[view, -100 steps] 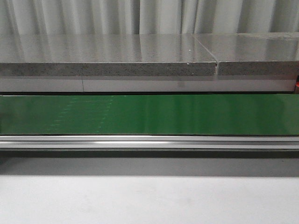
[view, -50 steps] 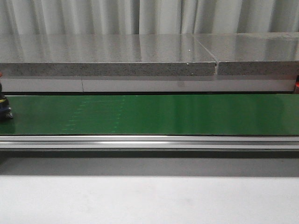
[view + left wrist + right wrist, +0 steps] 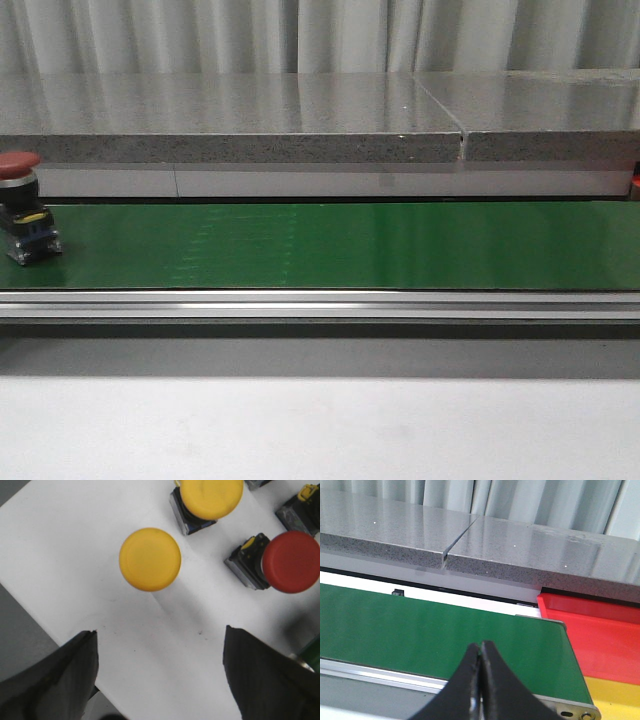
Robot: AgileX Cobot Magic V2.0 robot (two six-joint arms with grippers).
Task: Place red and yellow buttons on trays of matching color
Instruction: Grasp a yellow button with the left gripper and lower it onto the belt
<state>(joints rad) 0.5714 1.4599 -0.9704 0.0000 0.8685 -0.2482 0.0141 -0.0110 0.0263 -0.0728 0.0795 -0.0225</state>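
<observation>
On the front view I have a red button [image 3: 20, 205] at the far left edge of the frame, sitting on the green belt [image 3: 340, 245]; its red cap is up top, with a dark body and a bit of yellow beneath it; the picture is slightly blurred there, so I can't make out finer detail. The rest of the belt runs bare across the middle of the frame; a grey stone ledge [image 3: 230, 125] sits behind it and pale curtain [image 3: 300, 35] behind that; neither arm shows in this view.

Left wrist view now: the left gripper [image 3: 160, 675] is spread wide, its two dark fingers [image 3: 50, 680] in the lower corners with nothing between them but white surface [image 3: 60, 555]; it's holding nothing. Above the gap, centre-left, one yellow button [image 3: 150, 559] shows its round cap straight on; a second yellow one [image 3: 210, 497] is at the top edge, tilted so its dark base shows; another red button [image 3: 291, 561] lies at the right edge, base pointing toward the left; one more dark base [image 3: 305, 510] pokes in at the upper right, cap out of frame; all apart from one another.

Right wrist view: the right gripper [image 3: 480, 672] has its fingertips pressed together at bottom centre, clamped on nothing I can see; it hangs over the near edge of the belt; a red tray [image 3: 600, 630] fills the right side of the frame beyond the belt's end; a yellow tray [image 3: 615, 695] sits at the lower right corner, just beside it.
</observation>
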